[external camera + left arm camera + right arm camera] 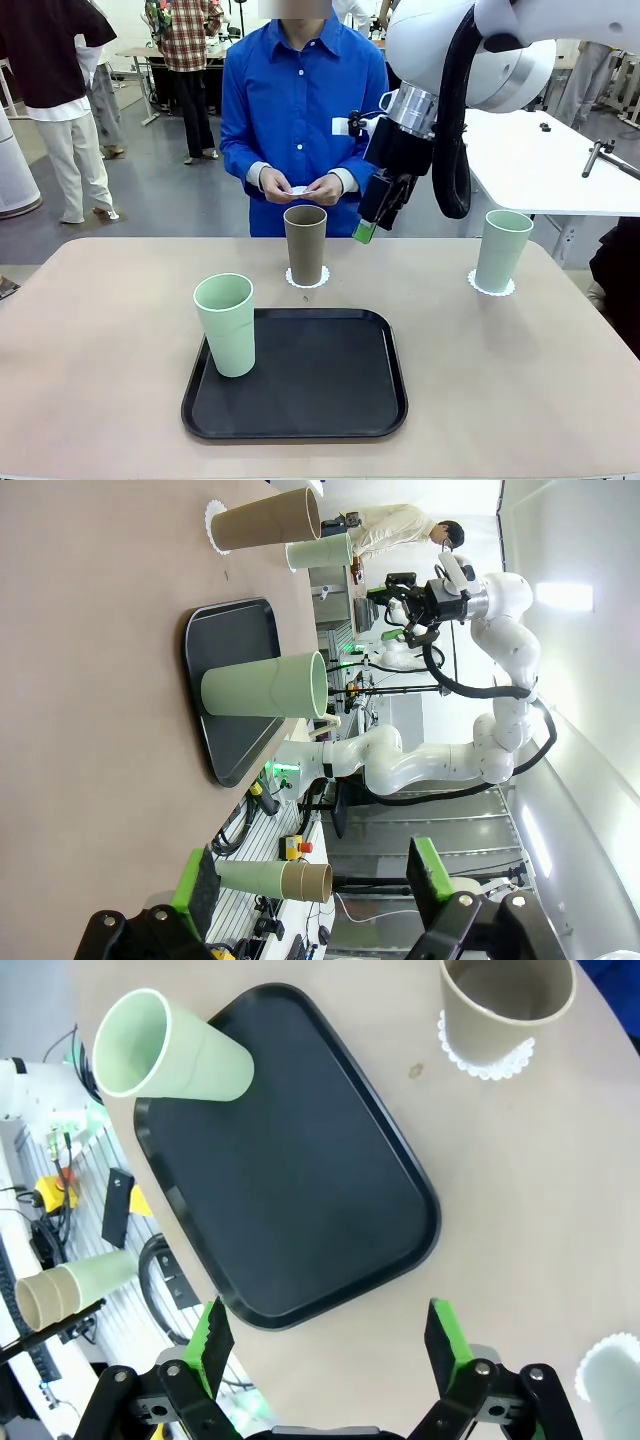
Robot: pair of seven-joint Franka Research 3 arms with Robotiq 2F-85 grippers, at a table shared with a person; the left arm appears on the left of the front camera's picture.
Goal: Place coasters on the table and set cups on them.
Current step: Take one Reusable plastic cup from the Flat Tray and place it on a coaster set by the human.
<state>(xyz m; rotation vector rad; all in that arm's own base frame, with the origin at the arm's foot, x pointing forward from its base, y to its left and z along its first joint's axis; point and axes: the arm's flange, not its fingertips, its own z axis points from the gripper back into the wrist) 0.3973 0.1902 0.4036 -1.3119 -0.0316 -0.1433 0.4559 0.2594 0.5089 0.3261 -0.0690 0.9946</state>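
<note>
Right pincer (373,222) hangs wide open and empty above the worktop (100,330) in the front view, olive-brown cup (305,243) and one mint cup (502,250) already on coasters (307,281), the third cup (226,324) waiting on the tray (330,390); left wrist view shows the left pincer (312,880) equally agape and empty; right wrist view suggests one setting remains.

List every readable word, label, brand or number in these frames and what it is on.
No text is legible.
White tag at the person's chest: too small to read.
Olive-brown cup, mint green cup on the black tray, right-hand mint green cup: no print seen.
</note>
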